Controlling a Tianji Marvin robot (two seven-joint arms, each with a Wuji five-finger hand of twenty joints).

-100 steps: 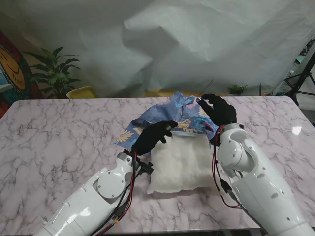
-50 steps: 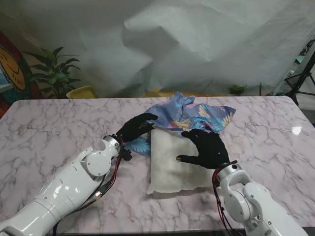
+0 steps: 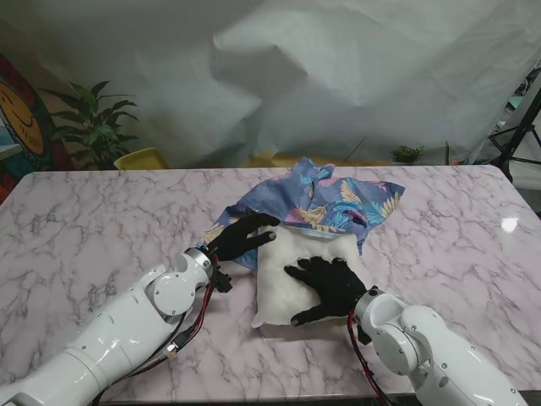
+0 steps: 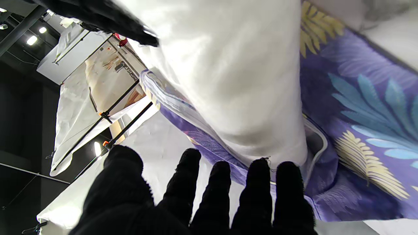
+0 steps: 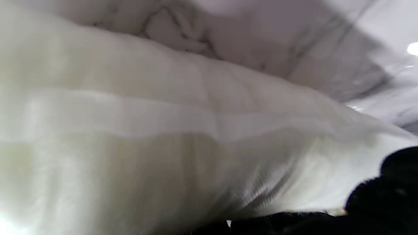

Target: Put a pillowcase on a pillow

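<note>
The pillow [image 3: 300, 275], white and plump, lies on the marble table [image 3: 101, 228] a little right of its middle and toward the near edge. Its far end is tucked against, and seemingly just into, the pillowcase [image 3: 325, 199], a blue-purple cloth with yellow and light-blue leaf prints that spreads in loose folds toward the far edge. In the left wrist view the pillow [image 4: 228, 81] sits over the printed pillowcase [image 4: 365, 107], and a white-piped hem of the cloth curls round the pillow's corner.

The right hand [image 3: 325, 288], gloved in black, lies palm down on top of the pillow with its fingers [image 3: 297, 272] spread flat across the white cover; it presses rather than grips, with nothing enclosed in it. The right wrist view is filled by blurred white pillow [image 5: 163, 147] fabric, with marble beyond it.

The left hand [image 3: 241, 238], also gloved in black, rests at the pillow's far-left corner where the pillowcase edge meets it. Its fingers [image 4: 258, 182] are extended side by side, their tips touching the pillow corner and the hem; no cloth is pinched between them.

Beyond the far edge hangs a crumpled white backdrop [image 3: 338, 76], with a potted plant [image 3: 93, 127] and a yellow chair [image 3: 142, 158] at the far-left corner.
</note>
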